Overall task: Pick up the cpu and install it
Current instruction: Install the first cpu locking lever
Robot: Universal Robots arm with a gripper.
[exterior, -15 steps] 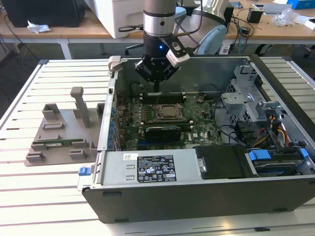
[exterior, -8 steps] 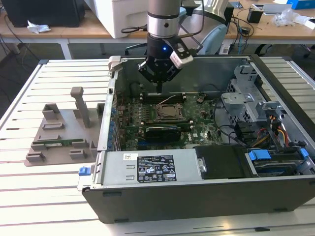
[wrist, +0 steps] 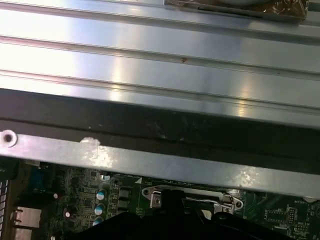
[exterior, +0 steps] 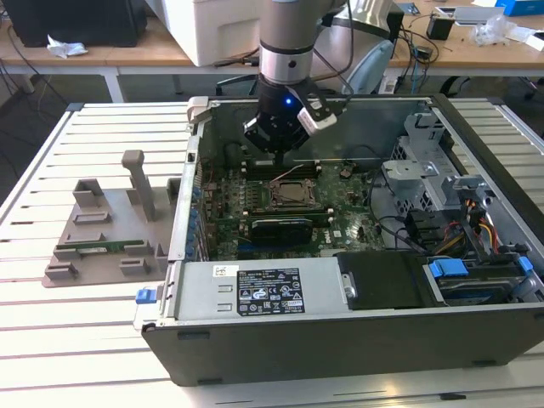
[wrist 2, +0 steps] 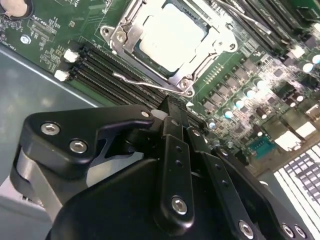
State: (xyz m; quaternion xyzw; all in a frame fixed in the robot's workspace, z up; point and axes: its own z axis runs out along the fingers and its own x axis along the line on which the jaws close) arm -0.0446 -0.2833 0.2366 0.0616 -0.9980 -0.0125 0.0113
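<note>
The cpu (wrist 2: 172, 34), a flat square chip with a pale shiny top, lies inside the metal-framed socket (wrist 2: 120, 37) on the green motherboard in the second wrist view. A thin wire lever (wrist 2: 145, 83) runs along the socket's edge beside the black memory slots (wrist 2: 107, 70). My black gripper (wrist 2: 169, 107) hangs just off the socket over those slots, its fingers (wrist 2: 175, 150) drawn together with nothing between them. In the exterior view the gripper (exterior: 279, 155) sits low inside the open computer case, just behind the socket (exterior: 294, 194).
The case walls (exterior: 340, 331) surround the board, with a power supply (exterior: 263, 289) along the front and drive cages and cables (exterior: 463, 221) on the exterior view's right. A grey fixture (exterior: 110, 229) with a green memory stick stands on the slatted table at the left.
</note>
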